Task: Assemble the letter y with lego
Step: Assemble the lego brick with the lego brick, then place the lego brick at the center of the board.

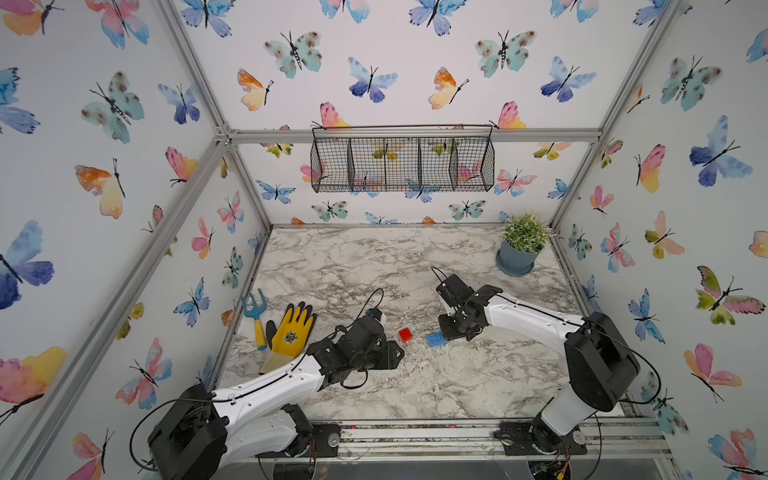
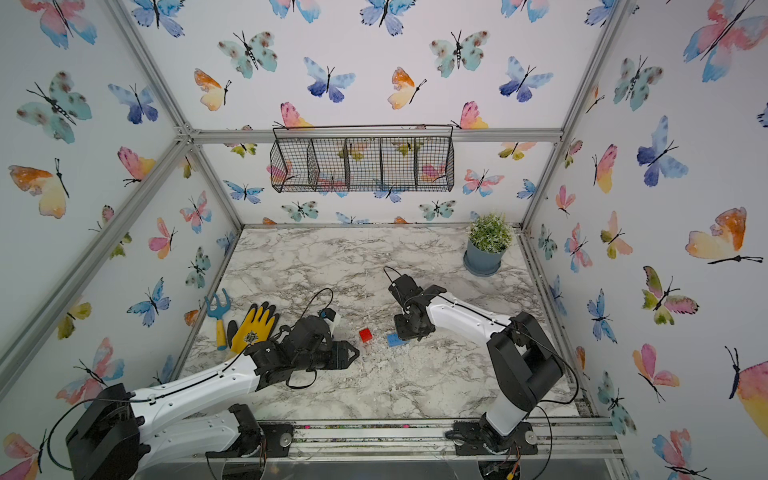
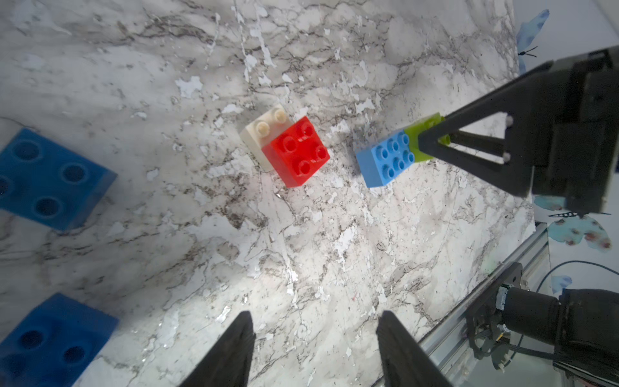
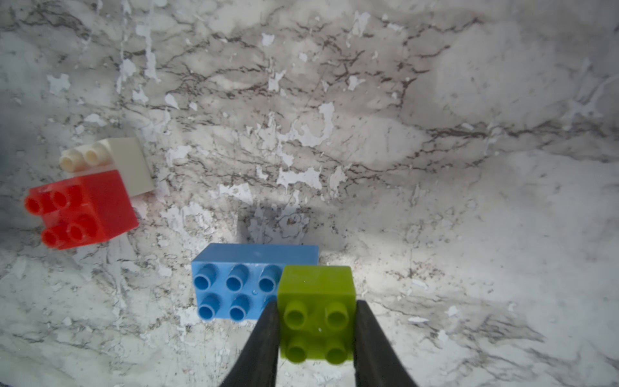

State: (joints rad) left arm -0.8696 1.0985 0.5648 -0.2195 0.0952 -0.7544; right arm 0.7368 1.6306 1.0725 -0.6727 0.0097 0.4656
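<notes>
With the right gripper (image 4: 315,331) clamped on the green brick (image 4: 316,313) atop the right end of the long blue brick (image 4: 234,284) at mid-table, press straight down, while the left gripper (image 3: 315,348) waits half open, empty.

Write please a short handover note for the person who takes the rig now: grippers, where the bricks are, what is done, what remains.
Right gripper: shut on the lime green brick, which sits on one end of the long blue brick.
Left gripper: open, holds nothing, above the table.
Red brick is stacked partly over the cream brick, apart from the blue one.
Two dark blue bricks lie loose near the left arm.
Done: red on cream; green at the blue.
Left: both dark blue bricks, then joining the stem.
</notes>
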